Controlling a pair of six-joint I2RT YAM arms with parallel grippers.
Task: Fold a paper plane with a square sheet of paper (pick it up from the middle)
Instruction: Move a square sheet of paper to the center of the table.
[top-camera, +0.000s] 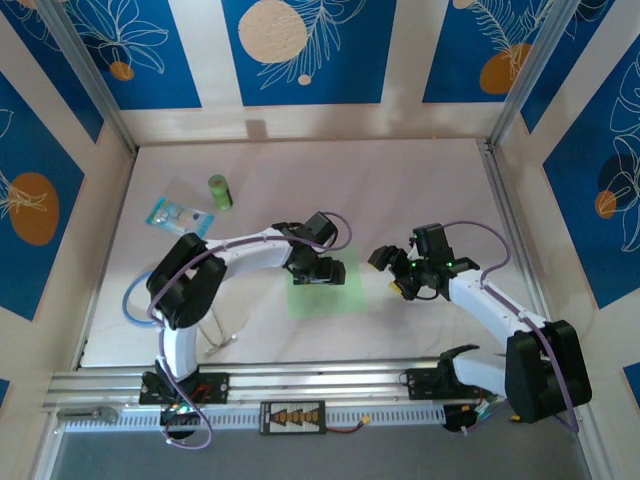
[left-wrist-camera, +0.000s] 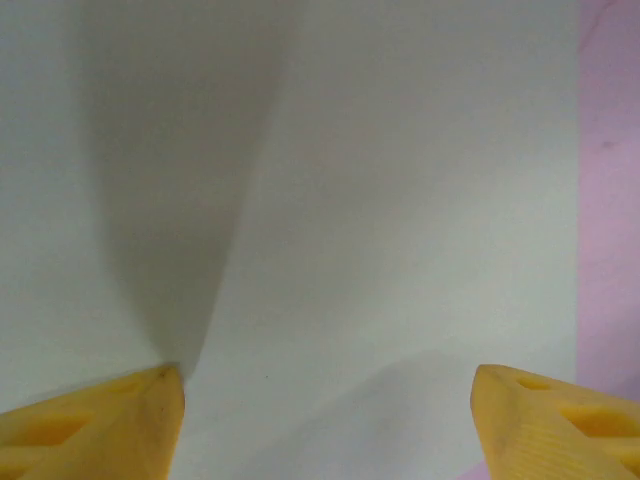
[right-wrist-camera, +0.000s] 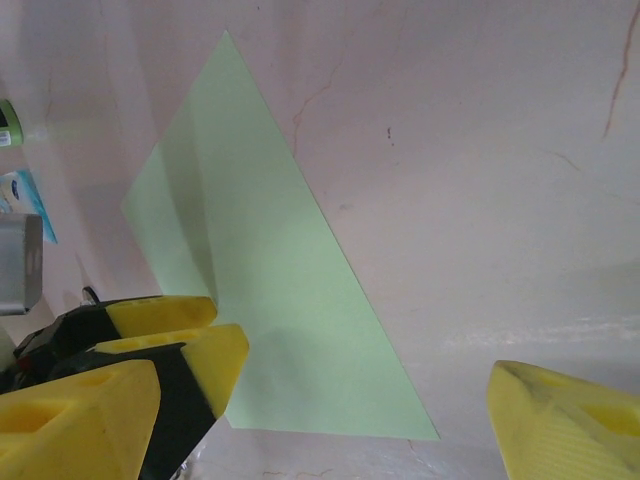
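Observation:
The square sheet of paper (top-camera: 326, 285) is pale green and lies flat on the table between the two arms. My left gripper (top-camera: 314, 266) hovers low over the sheet's middle. In the left wrist view the paper (left-wrist-camera: 380, 200) spreads under the open left gripper (left-wrist-camera: 328, 400), with nothing between its yellow fingertips (left-wrist-camera: 130, 410). My right gripper (top-camera: 394, 272) stands open just right of the sheet. In the right wrist view the right gripper (right-wrist-camera: 320, 420) faces the paper (right-wrist-camera: 280, 270), and the left gripper's fingers (right-wrist-camera: 165, 313) hover over it. The paper plane is out of view.
A small green cylinder (top-camera: 219, 191) and a clear blue-printed packet (top-camera: 180, 215) lie at the far left of the table. A blue cable (top-camera: 135, 300) loops beside the left arm. Patterned walls enclose the table on three sides.

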